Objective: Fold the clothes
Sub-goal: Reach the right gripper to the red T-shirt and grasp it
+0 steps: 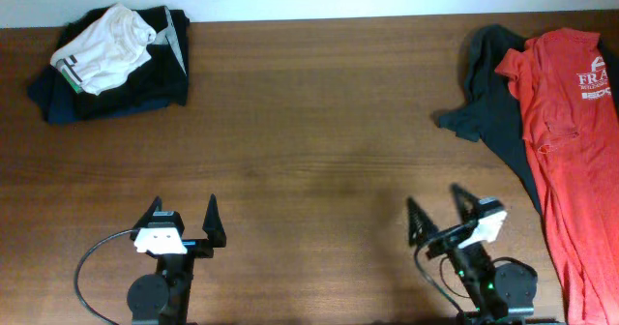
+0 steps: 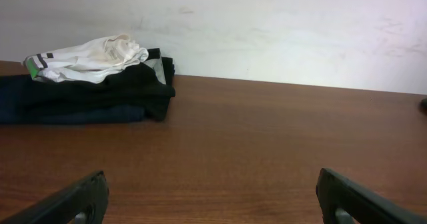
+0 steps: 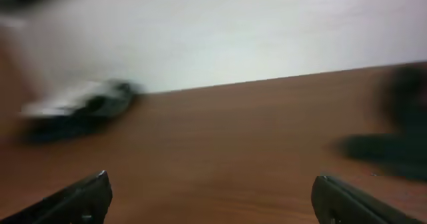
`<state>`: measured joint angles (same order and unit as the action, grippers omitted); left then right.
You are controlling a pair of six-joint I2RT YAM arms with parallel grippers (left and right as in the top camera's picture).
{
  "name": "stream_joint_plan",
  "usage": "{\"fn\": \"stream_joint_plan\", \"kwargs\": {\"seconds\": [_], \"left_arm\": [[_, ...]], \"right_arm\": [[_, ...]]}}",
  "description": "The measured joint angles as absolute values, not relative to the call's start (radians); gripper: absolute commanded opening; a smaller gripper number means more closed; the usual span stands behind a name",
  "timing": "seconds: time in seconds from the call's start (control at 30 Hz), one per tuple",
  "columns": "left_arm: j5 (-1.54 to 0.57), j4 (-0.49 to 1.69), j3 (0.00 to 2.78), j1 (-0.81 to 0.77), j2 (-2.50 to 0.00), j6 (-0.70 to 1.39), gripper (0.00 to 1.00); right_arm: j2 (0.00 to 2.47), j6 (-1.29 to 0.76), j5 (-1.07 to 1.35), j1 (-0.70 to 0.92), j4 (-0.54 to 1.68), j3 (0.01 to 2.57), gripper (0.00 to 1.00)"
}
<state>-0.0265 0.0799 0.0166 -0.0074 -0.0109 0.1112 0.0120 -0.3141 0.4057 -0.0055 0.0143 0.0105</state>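
The red-orange T-shirt with white chest lettering lies spread along the table's right edge, on top of a dark grey T-shirt. My right gripper is open and empty near the front edge, left of the shirt and apart from it. My left gripper is open and empty at the front left. In the left wrist view the fingers frame bare table. The right wrist view is blurred; its fingers are spread wide, and a dark shape at the right is likely the grey shirt.
A pile of white, black and navy folded garments sits at the back left corner; it also shows in the left wrist view. A white wall runs behind the brown wooden table.
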Motion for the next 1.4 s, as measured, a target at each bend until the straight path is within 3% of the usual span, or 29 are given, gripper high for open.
{"fn": "stream_joint_plan", "kwargs": {"seconds": [0.1,0.27,0.47,0.67,0.77,0.97,1.23,1.33,1.4], "left_arm": [[-0.027,0.080,0.017,-0.007,-0.011,0.111,0.99],[-0.027,0.080,0.017,-0.007,-0.011,0.111,0.99],[-0.027,0.081,0.017,-0.007,-0.011,0.111,0.99],[-0.027,0.080,0.017,-0.007,-0.012,0.111,0.99],[-0.027,0.078,0.016,-0.007,-0.012,0.111,0.99],[-0.027,0.079,0.016,-0.007,-0.013,0.111,0.99],[-0.027,0.079,0.016,-0.007,-0.013,0.111,0.99],[-0.027,0.079,0.016,-0.007,-0.013,0.111,0.99],[-0.027,0.079,0.016,-0.007,-0.013,0.111,0.99]], "right_arm": [[0.012,-0.492,0.583,-0.006,-0.010,0.010,0.99],[0.012,-0.634,0.675,-0.006,-0.322,0.012,0.99],[0.149,-0.479,0.524,-0.006,-0.130,0.229,0.99],[0.720,-0.233,0.108,-0.006,0.157,0.738,0.99],[1.033,-0.156,-0.024,-0.014,0.404,1.049,0.99],[1.596,-0.112,-0.116,-0.243,0.776,1.632,0.99],[1.967,-0.043,-0.150,-0.508,0.790,1.684,0.99],[2.085,0.049,-0.146,-0.523,0.783,1.685,0.80],[2.135,0.068,-0.141,-0.522,0.778,1.685,0.76]]}}
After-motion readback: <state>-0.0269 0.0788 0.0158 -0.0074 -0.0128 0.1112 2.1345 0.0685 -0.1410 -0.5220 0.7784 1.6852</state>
